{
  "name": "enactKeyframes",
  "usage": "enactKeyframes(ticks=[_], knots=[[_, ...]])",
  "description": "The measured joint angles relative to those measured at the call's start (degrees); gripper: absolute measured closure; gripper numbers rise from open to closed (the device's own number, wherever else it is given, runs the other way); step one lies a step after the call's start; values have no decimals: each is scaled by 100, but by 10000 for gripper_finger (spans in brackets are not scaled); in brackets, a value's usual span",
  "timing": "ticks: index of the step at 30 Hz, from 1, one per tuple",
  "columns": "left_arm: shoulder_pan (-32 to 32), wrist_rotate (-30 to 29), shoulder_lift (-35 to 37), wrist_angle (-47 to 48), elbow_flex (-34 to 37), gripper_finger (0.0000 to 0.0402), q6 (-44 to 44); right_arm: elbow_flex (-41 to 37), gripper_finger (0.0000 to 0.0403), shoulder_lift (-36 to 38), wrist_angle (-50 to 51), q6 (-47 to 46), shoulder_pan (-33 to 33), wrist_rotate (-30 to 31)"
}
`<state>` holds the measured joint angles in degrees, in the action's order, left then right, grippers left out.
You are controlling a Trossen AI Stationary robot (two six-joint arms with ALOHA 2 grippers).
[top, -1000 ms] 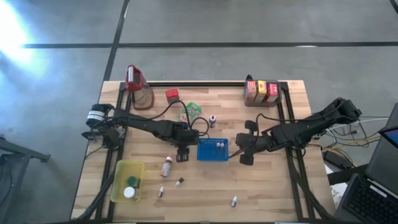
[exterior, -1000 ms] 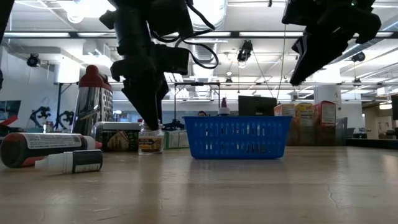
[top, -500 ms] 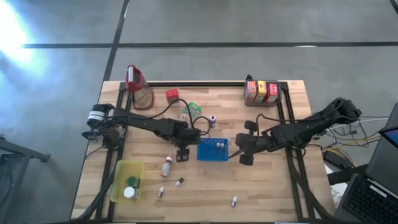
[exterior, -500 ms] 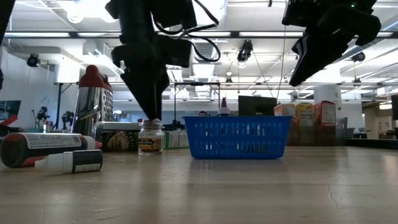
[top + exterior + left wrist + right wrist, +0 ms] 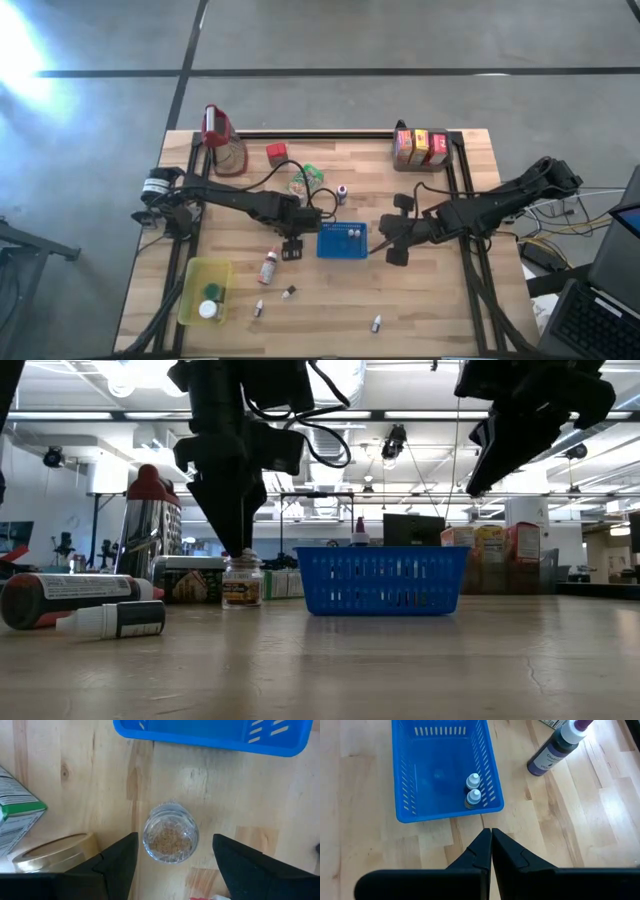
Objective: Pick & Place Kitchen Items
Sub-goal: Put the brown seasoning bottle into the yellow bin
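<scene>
Left gripper (image 5: 172, 865) fingers spread astride the small jar (image 5: 171, 833); an off-centre closing would probably tip it over.

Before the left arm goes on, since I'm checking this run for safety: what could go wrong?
The left gripper is open astride the small jar, which has no lid, so a tilted grip may spill its contents. The blue basket and a tin stand close and could get bumped.
</scene>
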<state>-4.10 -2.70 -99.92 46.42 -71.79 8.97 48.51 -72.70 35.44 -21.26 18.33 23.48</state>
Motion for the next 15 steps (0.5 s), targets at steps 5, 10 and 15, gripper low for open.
enactKeyframes(ticks=[5, 10, 15], knots=[[2, -3, -7, -51, 75, 140, -9, -88, 394, 507, -165, 284, -3, -345], [4, -107, -7, -134, 86, 143, -84, -590, 394, 1497, -812, 513, -121, -1046], [40, -133, -7, -192, 86, 143, -136, -1198, 394, 2497, -921, 492, -373, -1328]])
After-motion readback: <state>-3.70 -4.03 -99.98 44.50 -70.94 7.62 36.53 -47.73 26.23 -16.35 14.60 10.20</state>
